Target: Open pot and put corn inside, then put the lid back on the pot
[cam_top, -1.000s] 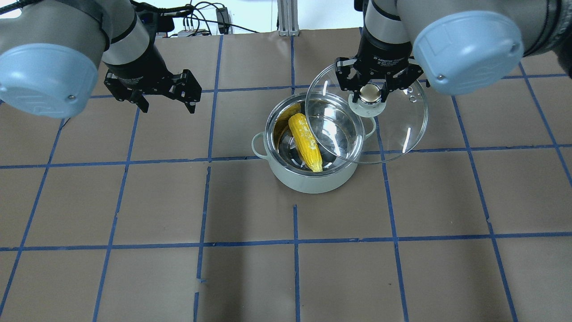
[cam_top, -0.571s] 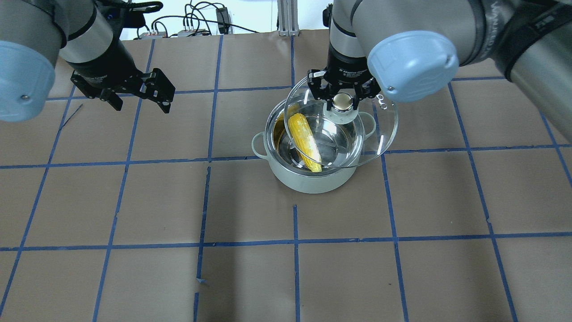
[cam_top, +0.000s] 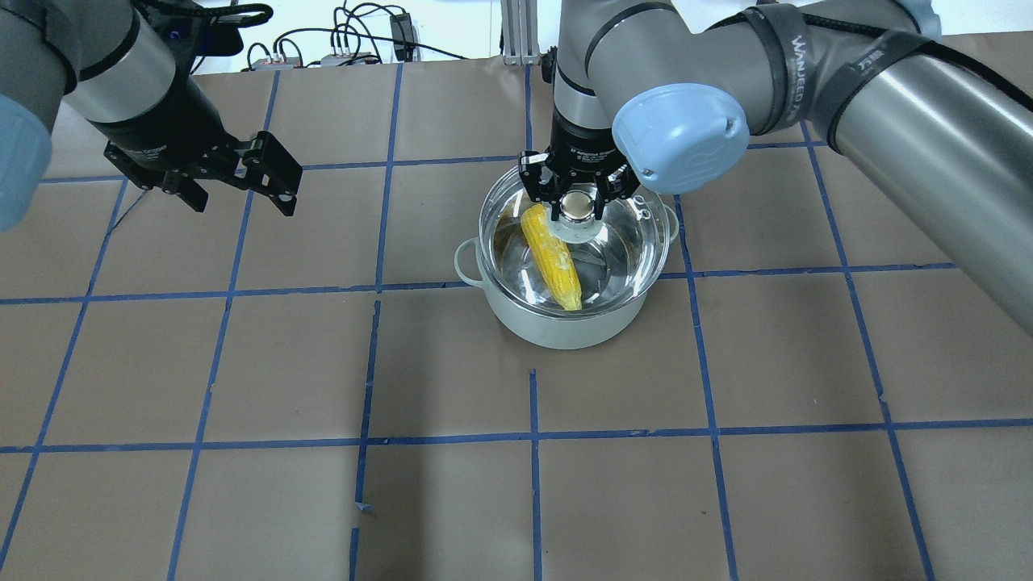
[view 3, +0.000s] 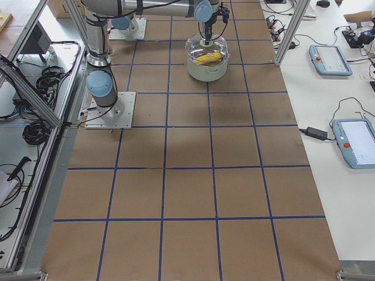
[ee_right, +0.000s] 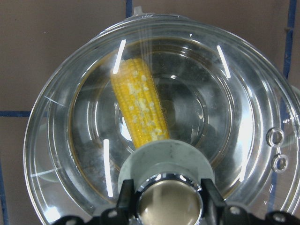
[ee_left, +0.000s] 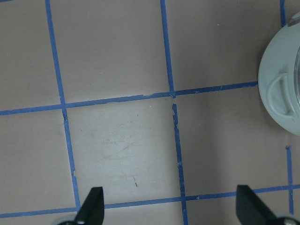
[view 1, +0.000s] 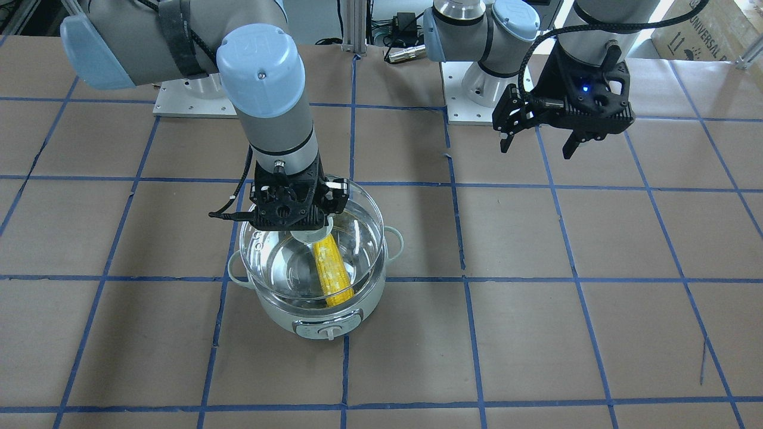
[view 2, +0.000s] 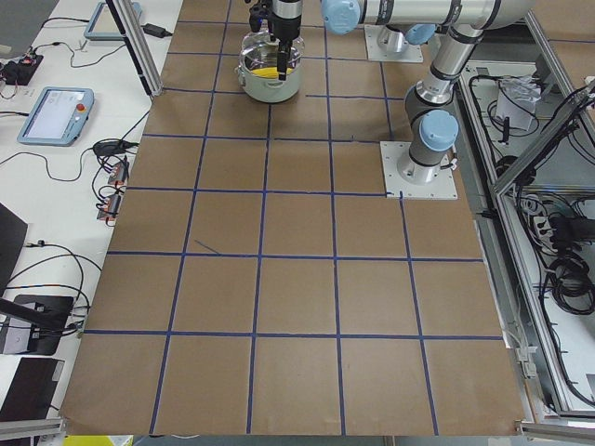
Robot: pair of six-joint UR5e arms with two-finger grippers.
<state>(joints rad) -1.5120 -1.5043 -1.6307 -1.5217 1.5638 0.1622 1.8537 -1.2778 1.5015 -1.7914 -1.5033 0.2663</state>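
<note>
The pale mint-green pot [cam_top: 565,327] stands at the table's middle, its control knob facing the front camera [view 1: 280,319]. The yellow corn [cam_top: 553,258] lies slanted inside it, also seen in the front view [view 1: 331,271] and the right wrist view [ee_right: 138,105]. My right gripper [cam_top: 575,206] is shut on the metal knob [ee_right: 168,201] of the clear glass lid [cam_top: 633,234]. It holds the lid over the pot, about centred. I cannot tell whether the lid rests on the rim. My left gripper [cam_top: 242,202] is open and empty, above the table left of the pot [ee_left: 276,89].
Cables and small boxes [cam_top: 355,40] lie past the table's far edge. The arms' base plates [view 1: 191,98] sit at the robot's side of the table. Tablets [view 3: 331,58] lie on side tables. Blue tape lines grid the brown table cover.
My right gripper has carried the lid left from beside the pot to over its opening. My left gripper has drawn further left, away from the pot, and stays open.
</note>
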